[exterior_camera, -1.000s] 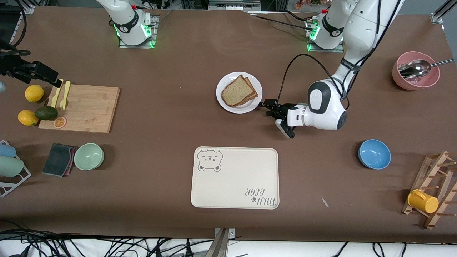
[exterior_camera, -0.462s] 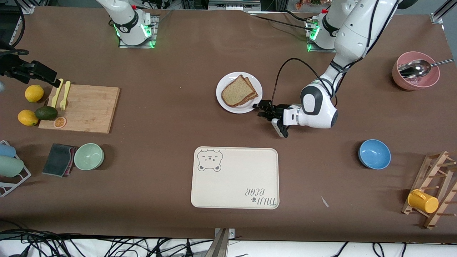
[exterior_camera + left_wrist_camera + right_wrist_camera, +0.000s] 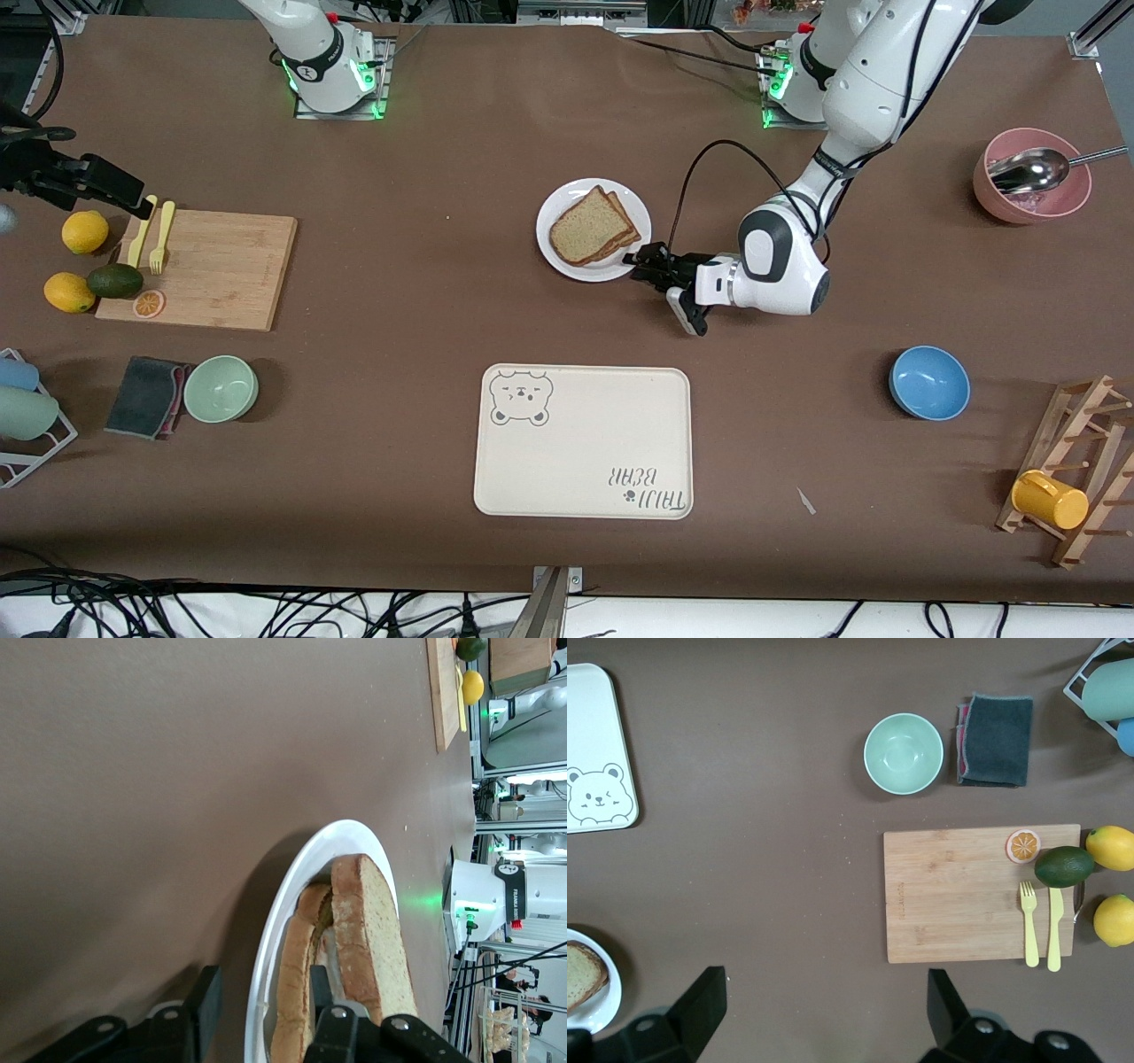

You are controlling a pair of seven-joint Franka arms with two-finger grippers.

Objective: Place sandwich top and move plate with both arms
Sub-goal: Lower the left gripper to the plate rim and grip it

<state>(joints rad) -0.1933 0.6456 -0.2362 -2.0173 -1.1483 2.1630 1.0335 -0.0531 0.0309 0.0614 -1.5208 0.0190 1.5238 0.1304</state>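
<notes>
The white plate (image 3: 567,262) sits mid-table and carries a stacked sandwich. The sandwich top (image 3: 585,228), a speckled light brown slice, lies on the lower slice. My left gripper (image 3: 640,263) is low at the plate's edge toward the left arm's end. In the left wrist view the left gripper (image 3: 263,992) is open and straddles the plate (image 3: 292,895): one finger under the rim with a gap, the other over it beside the sandwich top (image 3: 372,948). My right gripper (image 3: 133,202) hangs open over the table near the cutting board; the right gripper (image 3: 824,1001) holds nothing.
A cream bear tray (image 3: 582,440) lies nearer the camera than the plate. A cutting board (image 3: 213,266) with a fork, a knife, lemons and an avocado, and a green bowl (image 3: 221,388), sit at the right arm's end. A blue bowl (image 3: 928,382), pink bowl (image 3: 1005,151) and mug rack (image 3: 1076,470) stand at the left arm's end.
My left gripper has slid toward the plate until its jaws straddle the rim, and the jaws have narrowed. The right arm has stayed put.
</notes>
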